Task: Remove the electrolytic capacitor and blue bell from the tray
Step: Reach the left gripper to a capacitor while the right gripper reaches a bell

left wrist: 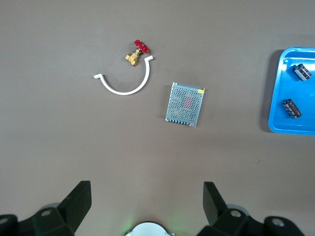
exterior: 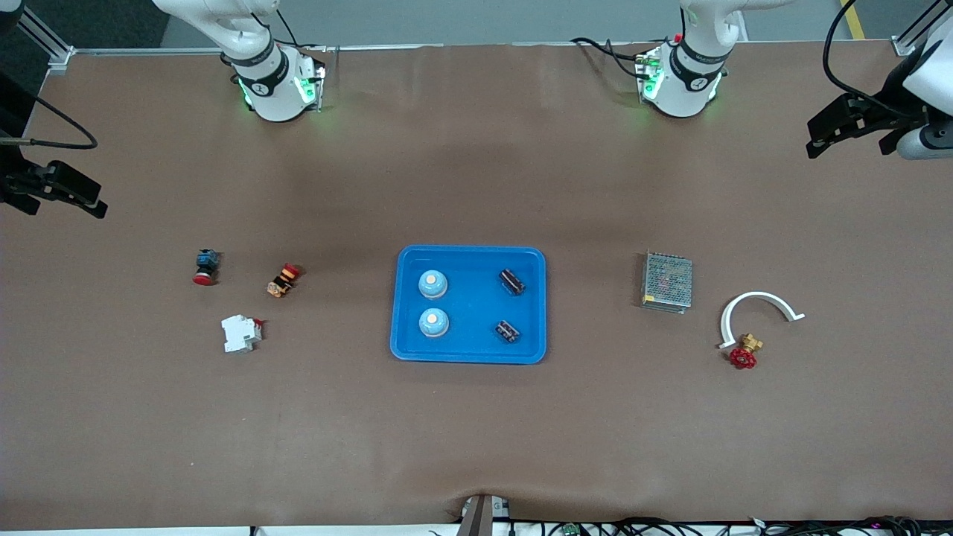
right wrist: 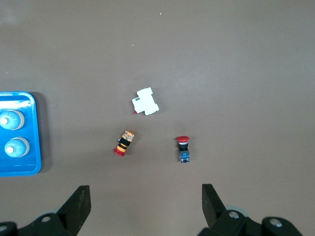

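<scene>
Since nothing is lifted yet, you see both bells (exterior: 432, 283) and both capacitors (exterior: 511, 281) lying in the tray (exterior: 470, 353) at mid-table, bells toward the right arm's end, capacitors toward the left arm's. Your left tool (left wrist: 146, 202) and right tool (right wrist: 146, 205) wait high near opposite table ends, fingers apart and empty, well away from the tray.

Open tabletop rings the blue tray (exterior: 468, 253) on every side; inside it, two bells (exterior: 432, 283) and two capacitors (exterior: 511, 281) sit well apart, with bare floor between them for fingers to pass.
</scene>
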Robot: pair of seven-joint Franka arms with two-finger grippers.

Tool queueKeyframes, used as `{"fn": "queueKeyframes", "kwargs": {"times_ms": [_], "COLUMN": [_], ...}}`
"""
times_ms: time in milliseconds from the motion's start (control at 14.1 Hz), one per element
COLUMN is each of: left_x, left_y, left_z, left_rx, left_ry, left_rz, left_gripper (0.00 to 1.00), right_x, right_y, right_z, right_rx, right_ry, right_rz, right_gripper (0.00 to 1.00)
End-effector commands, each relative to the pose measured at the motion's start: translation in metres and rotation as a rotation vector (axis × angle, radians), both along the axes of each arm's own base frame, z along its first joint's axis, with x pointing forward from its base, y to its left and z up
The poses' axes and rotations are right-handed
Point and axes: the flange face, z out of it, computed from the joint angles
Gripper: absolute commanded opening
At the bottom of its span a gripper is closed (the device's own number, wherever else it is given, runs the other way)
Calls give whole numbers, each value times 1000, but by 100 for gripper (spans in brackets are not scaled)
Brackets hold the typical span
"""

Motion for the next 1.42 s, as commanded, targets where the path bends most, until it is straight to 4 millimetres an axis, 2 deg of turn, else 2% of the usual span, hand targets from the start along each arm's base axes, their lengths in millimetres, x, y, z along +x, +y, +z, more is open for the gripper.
{"fn": "queueKeyframes", "kwargs": {"times_ms": [0,283,425,567,780,921,1063,1346], "left_x": [-2,3,15,31,57,72,79,82], "left_y": [0,-2,-6,-14,-59,-105,-159,-244], "left_z": [5,0,-19,-47,-90,-130,-170,-246], "left_rx": [-3,4,3,-2,-17,-24,-26,-31], "left_ry": [-2,7,43,86,94,94,98,86], "left_rz": [0,-4,-17,-24,-30,14,73,172], "left_gripper": [100,100,100,100,100,100,100,100], "right_x": [-4,-4,-4,-6,-9,-13,-20,-41], "right_y": [1,1,6,20,53,87,128,218], "right_z": [4,4,4,3,1,0,-1,-7], "right_rx": [16,18,22,23,32,60,61,59], "right_ry": [-1,-1,4,19,39,59,71,70], "right_rz": [-14,-15,-38,-67,-107,-168,-224,-281], "right_gripper": [100,100,100,100,100,100,100,100]}}
